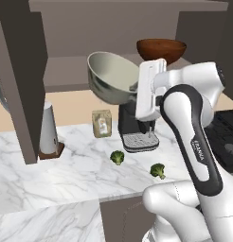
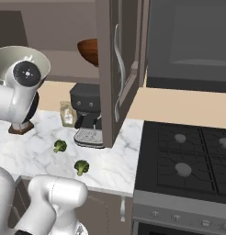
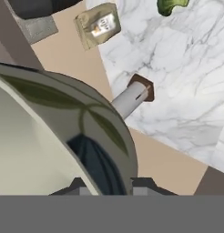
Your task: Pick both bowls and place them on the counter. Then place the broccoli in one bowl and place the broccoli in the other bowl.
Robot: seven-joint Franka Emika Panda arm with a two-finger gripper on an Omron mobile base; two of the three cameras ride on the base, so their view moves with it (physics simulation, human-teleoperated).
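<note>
Grey bowl [image 1: 110, 77] hangs tilted at upper middle of the frame, seemingly pinched at its rim by the hand [image 1: 137, 87], above the worktop [image 1: 66, 165] with two broccoli pieces [image 1: 117, 157].

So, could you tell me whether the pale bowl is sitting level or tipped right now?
Tipped. The pale bowl hangs in the air at the gripper, its mouth turned sideways, above the counter.

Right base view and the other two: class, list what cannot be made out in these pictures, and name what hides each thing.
- Red-brown bowl, right base view: its right half is behind the open cabinet door.
- Grey-cream bowl, left base view: the white hand covers its right edge, so the gripper's hold on the rim is unseen.
- Coffee machine, left base view: top hidden behind bowl and hand.
- Packet, hand view: label too small to read.
</note>
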